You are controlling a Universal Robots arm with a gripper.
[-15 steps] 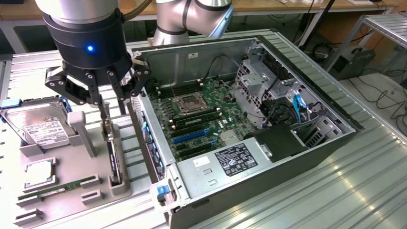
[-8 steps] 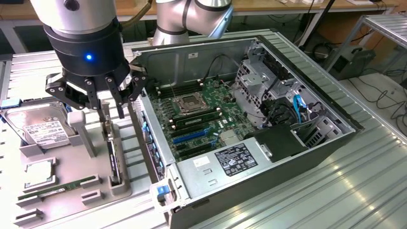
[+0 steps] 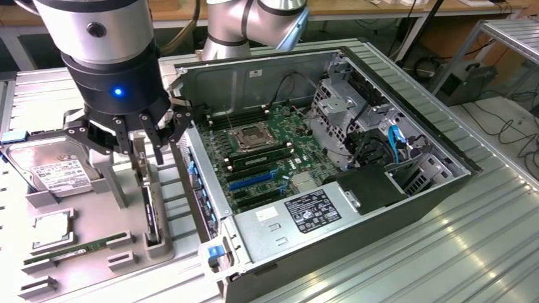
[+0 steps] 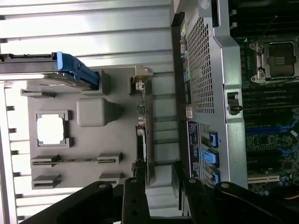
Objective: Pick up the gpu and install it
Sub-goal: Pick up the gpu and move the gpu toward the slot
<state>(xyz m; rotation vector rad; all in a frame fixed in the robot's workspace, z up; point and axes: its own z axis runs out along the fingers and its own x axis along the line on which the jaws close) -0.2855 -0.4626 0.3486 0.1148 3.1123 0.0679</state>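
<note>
1. First, from the exterior view: find the gripper [image 3: 145,142] hanging low over a grey tray [image 3: 93,208] at the exterior view's left, with jaws part open and nothing held between them.
2. Just below, note the gpu [image 3: 151,211], standing on edge in a slot of the tray, on the side nearest the open computer case [image 3: 421,189], not installed.
3. Cannot tell from here whether any finger touches the card.
4. Elsewhere on the tray, see a hard drive [image 3: 57,172] with a white label, a square processor chip [image 3: 52,228] and a narrow green RAM stick [image 3: 76,249], all apart from the gpu.
5. To the exterior view's right, look into the case at a motherboard [image 3: 269,158] with a bare CPU socket [image 3: 252,136], blue expansion slots [image 3: 252,181] and a labelled power supply [image 3: 307,211].
6. Next, through the wrist view: meet the gripper [image 4: 159,172] again, with black fingers [image 4: 135,196] parted about halfway, empty.
7. Beyond them, pick out the gpu [image 4: 141,140] edge-on as a thin dark strip with its pale metal bracket [image 4: 140,77] at the end away from the gripper, seated in the tray [image 4: 88,140], between the tray's other parts and the case's perforated rear panel [image 4: 205,70].
8. Seems nearer in line with one finger than centred in the gap; contact not discernible.
9. Also on the tray, spot the processor chip [image 4: 50,129], the RAM stick [image 4: 74,160] and the hard drive [image 4: 28,65] seen edge-on.
10. Past the panel, catch the motherboard [image 4: 271,140] and CPU socket [image 4: 279,58].
</note>
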